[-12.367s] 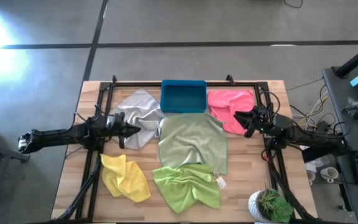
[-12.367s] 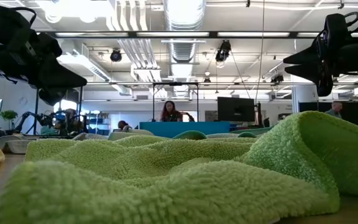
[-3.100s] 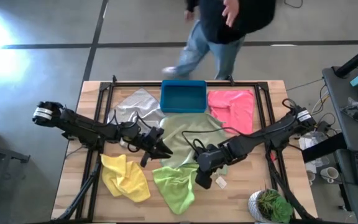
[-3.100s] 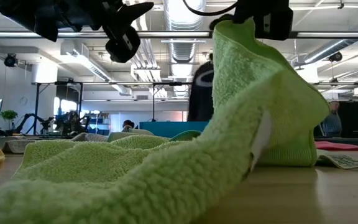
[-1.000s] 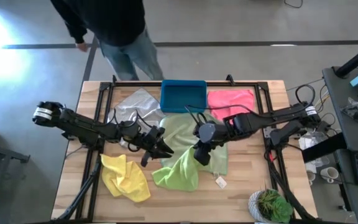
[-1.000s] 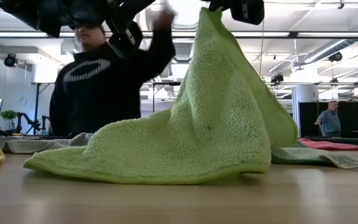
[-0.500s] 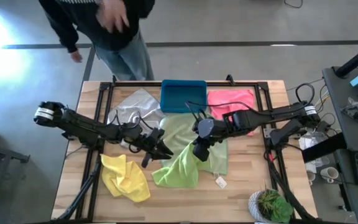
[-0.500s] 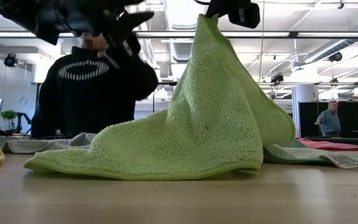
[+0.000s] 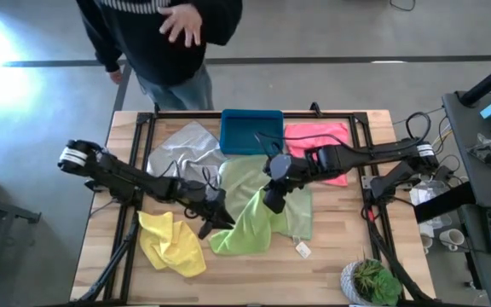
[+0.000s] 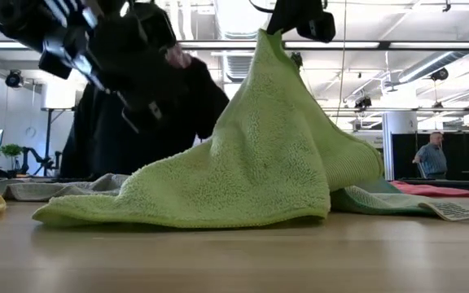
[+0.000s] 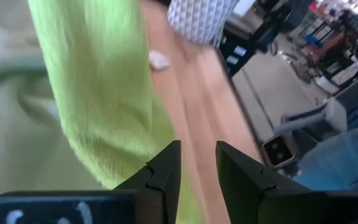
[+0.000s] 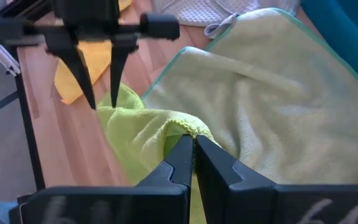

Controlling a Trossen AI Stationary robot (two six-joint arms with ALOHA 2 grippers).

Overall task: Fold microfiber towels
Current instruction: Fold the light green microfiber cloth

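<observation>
My right gripper is above the table's middle, shut on the bright lime green towel, which rises like a tent in the low view. My left gripper hovers open just left of that towel's lower part, touching nothing; the right wrist view shows its spread fingers. The pale sage towel lies flat under the lime one. The grey towel, the pink towel and the crumpled yellow towel lie on the table. My right gripper pinches the lime towel's hemmed edge between its two fingers, coming from above and pointing down. One layer or several, I cannot tell. The towel hangs slack below the fingers, and its lower part lies on the table.
A blue bin stands at the far middle. A white pot with a plant sits at the near right corner. A small white label lies on the wood. A person in dark clothes stands beyond the far left edge.
My left gripper has moved down and toward the near edge, closer to the lime towel's lower part, still open. My right gripper has moved up and toward the table's middle, drawing the towel's hanging side in a little. The person has stepped along the far edge.
</observation>
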